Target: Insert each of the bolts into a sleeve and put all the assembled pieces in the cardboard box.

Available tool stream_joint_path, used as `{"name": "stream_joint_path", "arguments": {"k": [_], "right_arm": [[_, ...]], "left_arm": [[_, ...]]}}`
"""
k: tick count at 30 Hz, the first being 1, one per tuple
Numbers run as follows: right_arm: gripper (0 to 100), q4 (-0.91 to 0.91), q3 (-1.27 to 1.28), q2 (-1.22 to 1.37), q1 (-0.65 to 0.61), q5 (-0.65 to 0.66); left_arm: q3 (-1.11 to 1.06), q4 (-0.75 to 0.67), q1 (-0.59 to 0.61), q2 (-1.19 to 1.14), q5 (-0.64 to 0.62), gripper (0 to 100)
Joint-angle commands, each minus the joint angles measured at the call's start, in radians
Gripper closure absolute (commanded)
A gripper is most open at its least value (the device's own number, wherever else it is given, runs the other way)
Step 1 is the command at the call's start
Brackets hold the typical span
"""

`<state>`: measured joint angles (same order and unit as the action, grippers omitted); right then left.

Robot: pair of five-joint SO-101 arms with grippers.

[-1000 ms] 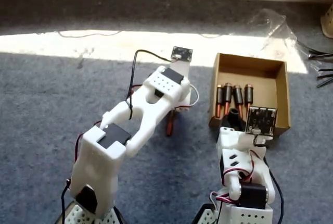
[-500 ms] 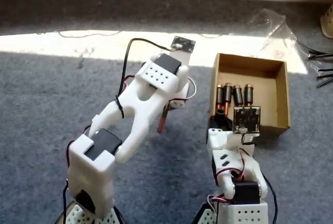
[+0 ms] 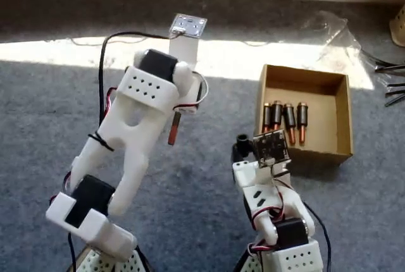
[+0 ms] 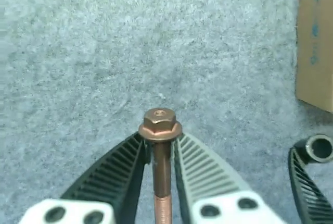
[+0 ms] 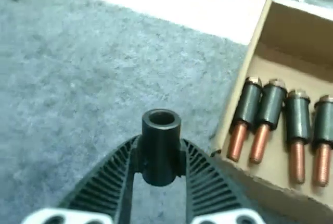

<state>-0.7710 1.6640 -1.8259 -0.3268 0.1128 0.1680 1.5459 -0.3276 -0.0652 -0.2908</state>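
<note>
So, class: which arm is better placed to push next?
Left, probably: its jaws hold the bolt, which must go in; the right arm's sleeve shows an open bore to receive it.

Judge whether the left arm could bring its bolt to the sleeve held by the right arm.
Probably yes: the left hand grips the bolt, the right hand holds the sleeve close by, and only bare carpet lies between them.
</note>
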Motion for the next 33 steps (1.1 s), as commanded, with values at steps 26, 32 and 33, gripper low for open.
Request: {"name": "stream_joint_path", "arguments": {"k": [26,32,33], "right_arm": [[99.5,0.414,0.133,-0.01,-0.269,0.008],[99.5,0.41,0.133,-0.001,-0.269,0.008],[99.5,0.41,0.133,-0.001,-0.269,0.008]], "left_arm": [[-0.723,-0.546,0.11,0.86,0.008,100],[-0.888,-0.75,0.107,1.024,0.106,100],[-0.906,-0.775,0.105,1.049,0.124,100]]}}
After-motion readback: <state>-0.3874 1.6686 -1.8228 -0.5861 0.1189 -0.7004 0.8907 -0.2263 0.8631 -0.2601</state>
